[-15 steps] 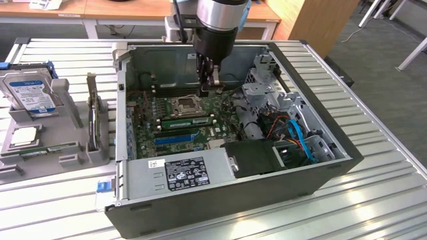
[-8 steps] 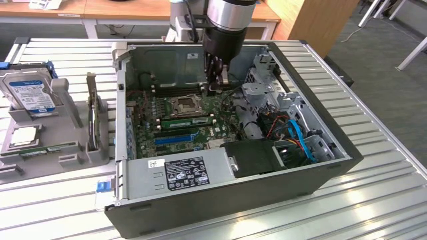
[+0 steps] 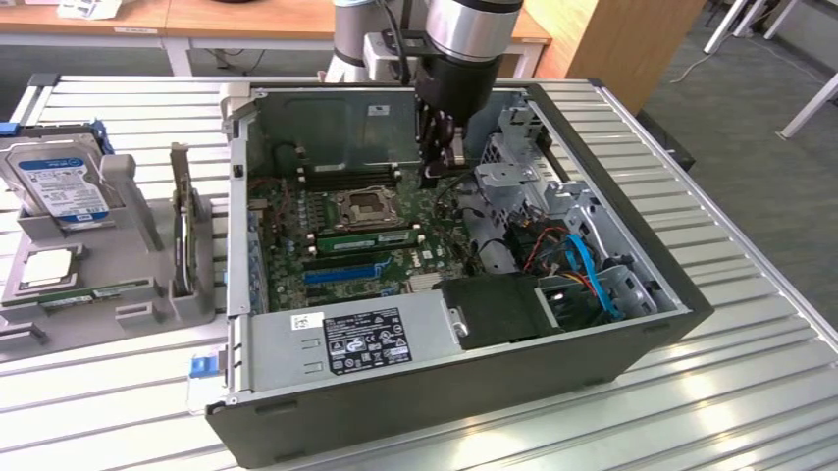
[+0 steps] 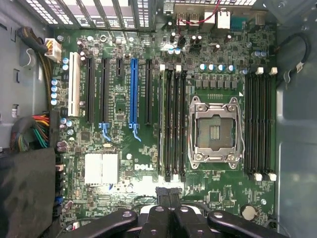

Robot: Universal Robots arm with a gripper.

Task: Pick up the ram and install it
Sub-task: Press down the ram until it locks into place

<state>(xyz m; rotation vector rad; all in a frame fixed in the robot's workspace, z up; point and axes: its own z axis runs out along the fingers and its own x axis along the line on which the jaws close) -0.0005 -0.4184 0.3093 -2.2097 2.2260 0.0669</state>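
1. The robot arm reaches down into an open computer case (image 3: 629, 294) that lies on its side on the desk (image 3: 733, 392).
2. The gripper (image 3: 445, 162) hangs just above the green main board (image 3: 380, 240), near the far end of the case.
3. The fingers (image 4: 163, 198) are pressed tight together, and they hold nothing.
4. The ram (image 3: 369, 236) is a thin green stick sitting in a slot on the board, just beside the square metal chip socket (image 3: 363, 205).
5. In the wrist view the ram (image 4: 162, 124) stands in the slot next to the long black slots (image 4: 176, 124).
6. A blue slot (image 4: 133, 91) is farther along the board.
7. A hard drive (image 3: 59, 182) stands in a grey holder on the exterior view's left, well apart from the case.
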